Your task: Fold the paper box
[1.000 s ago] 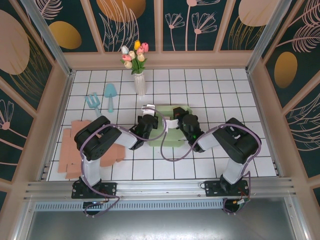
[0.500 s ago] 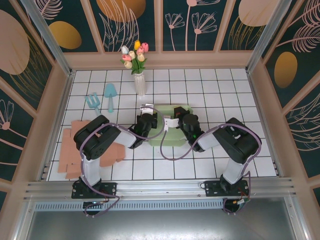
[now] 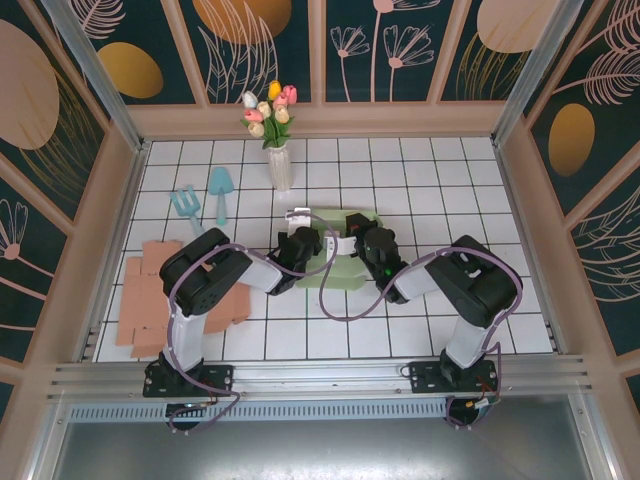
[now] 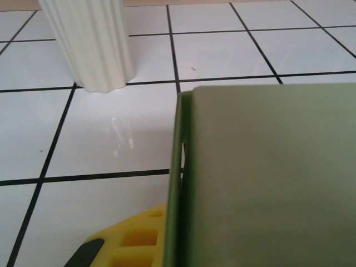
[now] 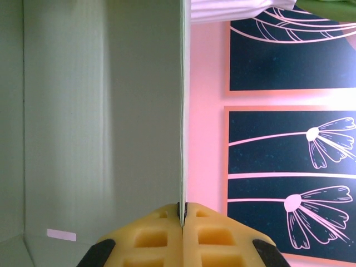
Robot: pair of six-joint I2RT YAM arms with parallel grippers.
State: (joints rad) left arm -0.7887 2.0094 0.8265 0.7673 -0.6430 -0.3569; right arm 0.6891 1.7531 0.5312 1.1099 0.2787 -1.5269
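Two arms pinch a green paper box, apparently mid-fold
The paper box (image 3: 338,278) sits mid-table, at 12 o'clock from the arm bases; the left gripper (image 3: 303,238) is closed on its 9 o'clock wall; the right gripper (image 5: 182,207) clamps an upright panel edge-on, likely bracing both sides so a crease can set

Pale green paper box (image 3: 338,274) sits mid table (image 3: 430,180), partly folded, walls raised.

2 black arms (image 3: 203,283), looping purple cables (image 3: 345,312); yellow waffle-grid claw pads (image 5: 149,240).
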